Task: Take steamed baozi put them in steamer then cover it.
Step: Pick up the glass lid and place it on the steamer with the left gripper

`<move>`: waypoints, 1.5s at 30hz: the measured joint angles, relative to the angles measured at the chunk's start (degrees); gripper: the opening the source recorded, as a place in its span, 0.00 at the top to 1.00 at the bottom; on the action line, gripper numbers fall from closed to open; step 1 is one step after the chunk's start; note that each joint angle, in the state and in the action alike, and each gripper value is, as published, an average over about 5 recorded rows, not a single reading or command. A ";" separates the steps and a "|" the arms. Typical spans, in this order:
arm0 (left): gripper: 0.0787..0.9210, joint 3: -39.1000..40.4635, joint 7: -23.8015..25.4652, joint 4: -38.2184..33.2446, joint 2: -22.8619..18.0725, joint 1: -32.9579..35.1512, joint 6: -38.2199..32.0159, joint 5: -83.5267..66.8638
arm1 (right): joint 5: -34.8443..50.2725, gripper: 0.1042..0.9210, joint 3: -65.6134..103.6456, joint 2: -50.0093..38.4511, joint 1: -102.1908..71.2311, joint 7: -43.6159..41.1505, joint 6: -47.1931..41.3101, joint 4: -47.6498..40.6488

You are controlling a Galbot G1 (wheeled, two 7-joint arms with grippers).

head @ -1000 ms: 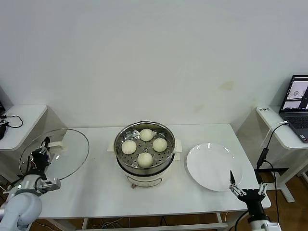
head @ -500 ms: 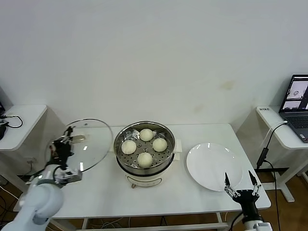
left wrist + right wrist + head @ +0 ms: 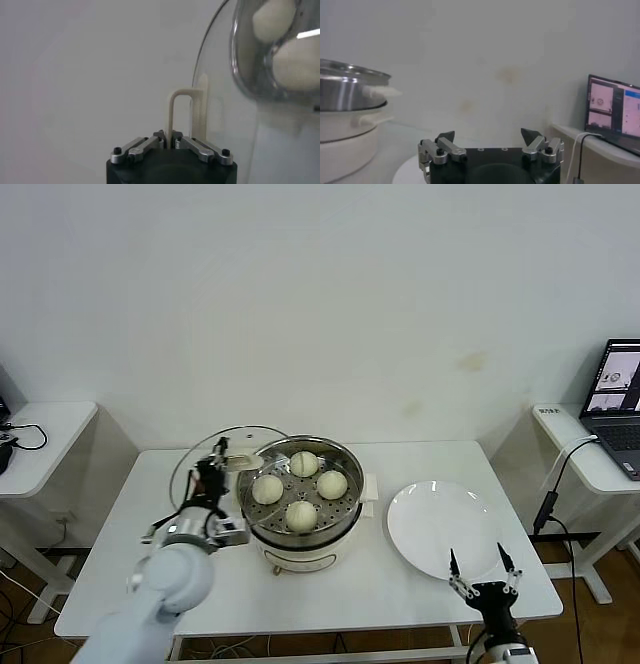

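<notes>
The steamer (image 3: 300, 539), a shiny steel pot on a cream-white base, stands mid-table with several steamed baozi (image 3: 301, 515) on its perforated tray. My left gripper (image 3: 212, 475) is shut on the cream bar handle (image 3: 172, 114) of the cover (image 3: 205, 450), a clear glass lid held roughly level in the air over the steamer's left rim. In the left wrist view the cover's glass (image 3: 225, 130) shows baozi (image 3: 300, 60) behind it, and the left gripper (image 3: 168, 140) pinches the handle. My right gripper (image 3: 478, 576) waits open at the table's front right, also open in its own view (image 3: 487, 136).
A flat white plate (image 3: 440, 529) lies right of the steamer, just beyond the right gripper. A laptop (image 3: 618, 392) sits on the right side table, and a cable lies on the left side table (image 3: 45, 434). The right wrist view shows the steamer (image 3: 345, 95) close by on the left.
The left arm has carried the cover rightward from the table's left edge to the steamer's left rim. The right gripper has drifted slightly left and stayed open.
</notes>
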 measured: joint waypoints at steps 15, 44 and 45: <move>0.92 8.38 3.74 5.60 -10.48 -4.99 0.23 11.98 | -2.29 0.12 -0.83 0.34 0.18 0.09 0.66 -1.44; 0.92 9.09 2.92 12.64 -15.78 -6.03 -1.57 16.19 | -3.40 0.12 -1.54 0.32 -0.31 0.03 1.62 -1.96; 0.92 9.08 2.90 12.80 -15.81 -6.15 -1.59 16.18 | -3.43 0.12 -1.57 0.32 -0.33 0.02 1.65 -1.98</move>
